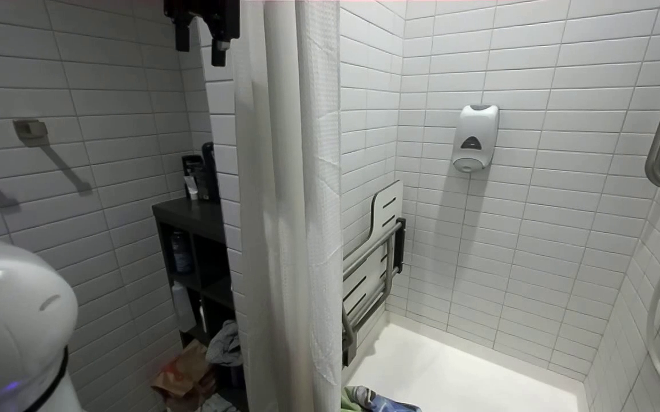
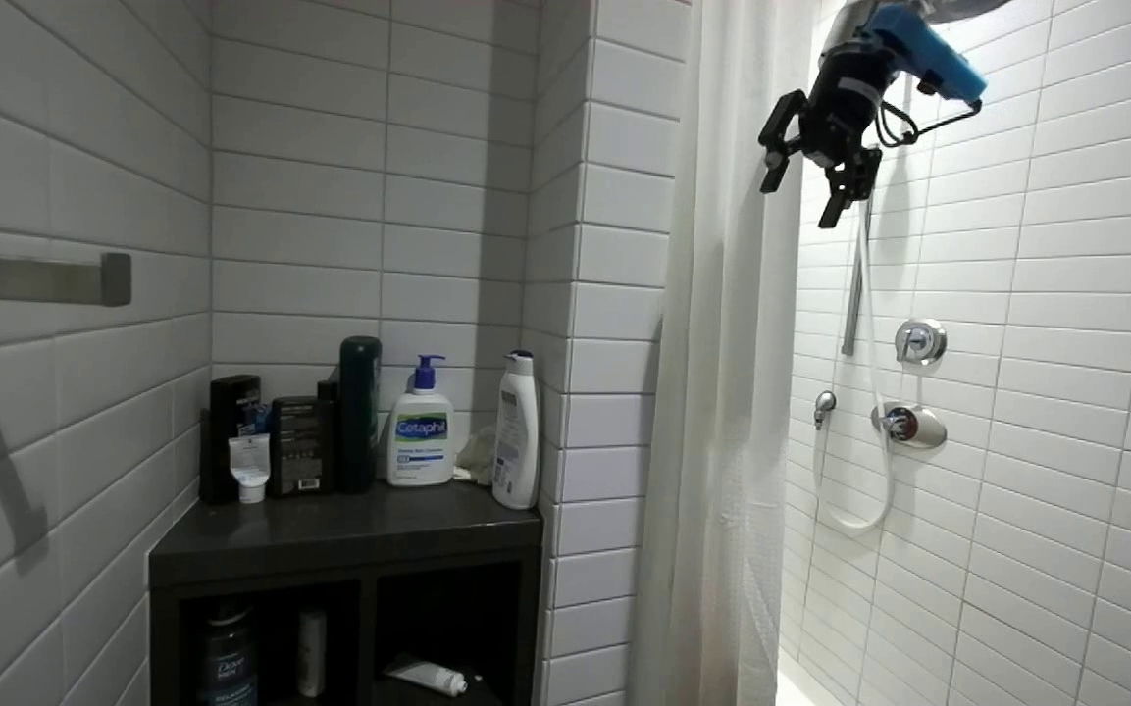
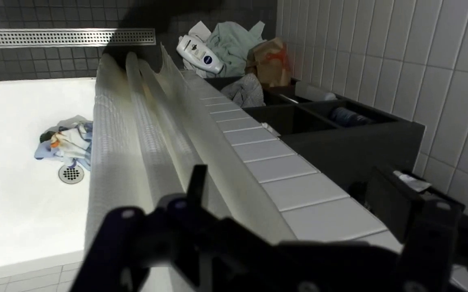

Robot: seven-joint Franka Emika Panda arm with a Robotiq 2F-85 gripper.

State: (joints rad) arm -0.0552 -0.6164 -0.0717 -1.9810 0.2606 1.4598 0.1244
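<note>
Tool (image 2: 799, 203) high, spread, near shower curtain (image 2: 732, 392), which hangs beside tiled wall (image 2: 619, 324). Dark shelf unit (image 2: 330, 539): upper-left cubby (image 2: 276, 628) holds 1 Dove bottle (image 2: 229, 657), 1 pale cylinder (image 2: 311, 652); upper-right cubby (image 2: 457, 613), 1 tube (image 2: 428, 674). White bottle (image 2: 516, 431) on top by right edge, tool well apart from it.

in an exterior view i see my gripper (image 2: 801, 203) high up, with its two fingers (image 2: 774, 175) well apart and pointing downward. behind it hangs the white curtain (image 2: 722, 392); if they touch, i cannot tell from here. at the left there is a dark shelf (image 2: 330, 527). on its top stand a dark green bottle (image 2: 360, 412), a white pump bottle (image 2: 421, 441) and, at the right end, a slim white bottle (image 2: 516, 431). a pale hose (image 2: 888, 480) hangs along the tiled wall (image 2: 1026, 490).
</note>
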